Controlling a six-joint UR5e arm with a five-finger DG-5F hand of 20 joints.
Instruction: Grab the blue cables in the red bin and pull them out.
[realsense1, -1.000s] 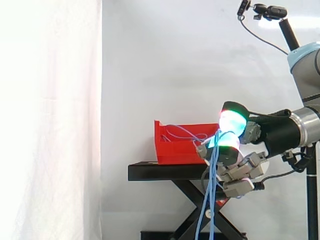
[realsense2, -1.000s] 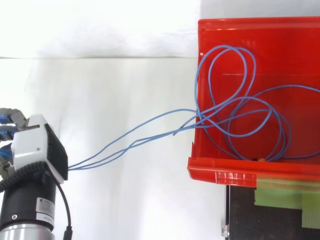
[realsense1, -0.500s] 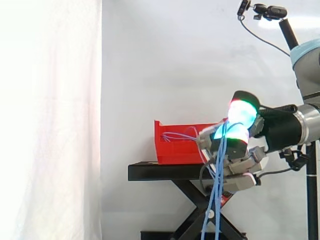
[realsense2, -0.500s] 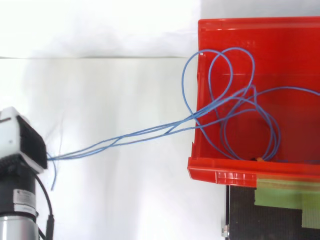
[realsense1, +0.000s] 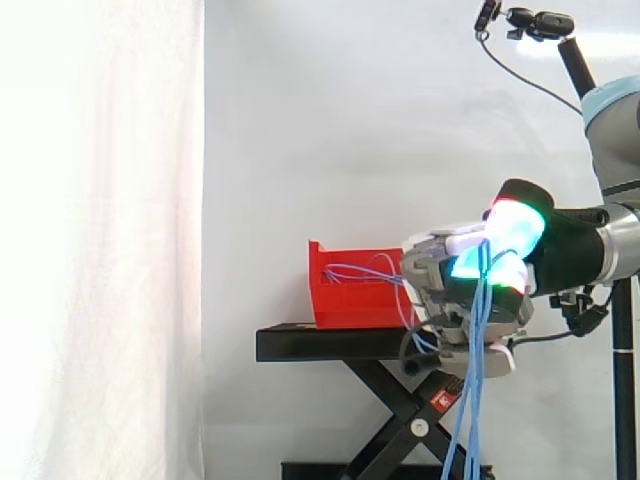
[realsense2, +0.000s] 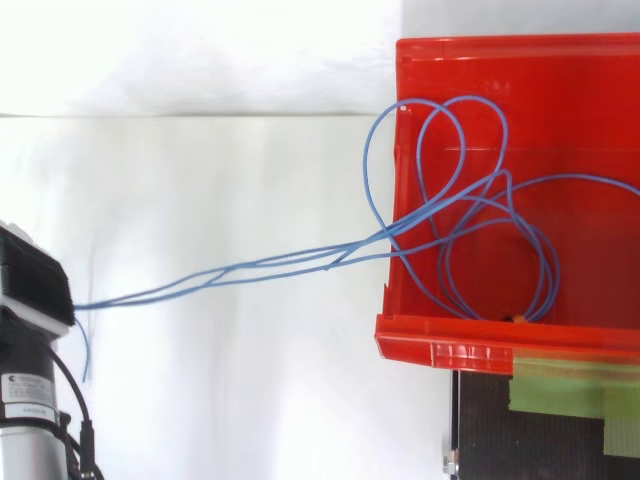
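1. Fingers: curled closed round the blue cables (realsense1: 468, 400). The glowing pads (realsense1: 515, 228) show green, cyan and red at the top of the hand (realsense1: 445, 272).
2. Grip detail: the strands cross the cyan-lit area. The glow washes out the exact contact point, so the hold appears to be a wrap-round grasp rather than a fingertip pinch.
3. Cables, hanging side: below the hand, the strands drop almost straight down in front of the scissor legs (realsense1: 400, 425).
4. Cables, bin side: from the hand, the strands run nearly level to the red bin (realsense2: 450, 342). In the top view they form a tight bundle that spans the gap and crosses the bin's left wall.
5. Cables, in the bin: several loops lie inside. One loop overhangs the left wall in the top view.
6. Bin location: it sits on the black stand (realsense1: 300, 345). The hand is just beside the bin's right end, at about bin height.
7. Stand detail: a strip of green tape (realsense2: 570, 385) lies on the stand next to the bin.
8. Arm (realsense1: 610, 250): it enters from the right edge of the side view.
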